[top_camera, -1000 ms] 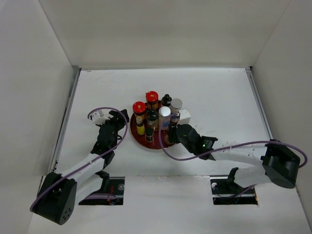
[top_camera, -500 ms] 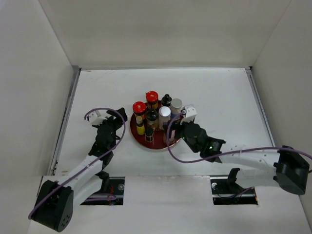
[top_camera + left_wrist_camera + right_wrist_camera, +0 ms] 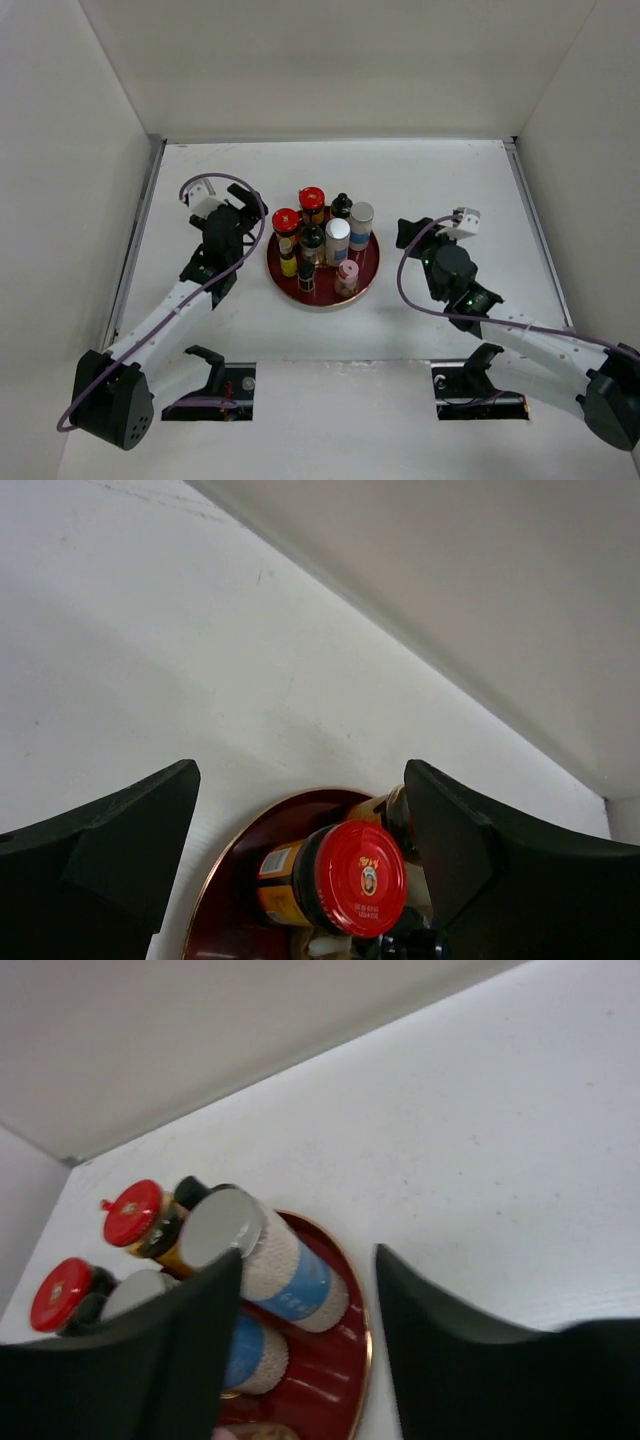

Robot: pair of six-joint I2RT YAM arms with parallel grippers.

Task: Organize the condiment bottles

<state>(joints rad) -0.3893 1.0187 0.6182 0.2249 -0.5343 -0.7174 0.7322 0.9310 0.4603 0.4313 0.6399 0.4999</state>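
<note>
The condiment bottles stand together on a round dark red plate (image 3: 372, 262): two red-capped jars (image 3: 311, 197) (image 3: 286, 220), two silver-capped white bottles (image 3: 362, 214) (image 3: 337, 231), black-capped dark ones (image 3: 341, 207), a yellow-labelled one (image 3: 288, 263) and a pink one (image 3: 347, 276). My left gripper (image 3: 238, 214) hangs open just left of the plate, facing a red-capped jar (image 3: 355, 877); nothing sits between its fingers (image 3: 120, 850). Right of the plate, my right gripper (image 3: 415, 238) is open and holds nothing; its wrist view looks at a blue-banded bottle (image 3: 285, 1270) and the plate rim (image 3: 366, 1345).
White walls close the table on the left, back and right. A metal rail (image 3: 135, 250) runs along the left edge. The arm bases and two dark mounts (image 3: 222, 385) (image 3: 478, 385) sit at the near edge.
My right gripper has drawn back from the plate's near right side toward the right, and the pink bottle now stands uncovered on the plate. My left gripper moved up and farther from the near edge.
</note>
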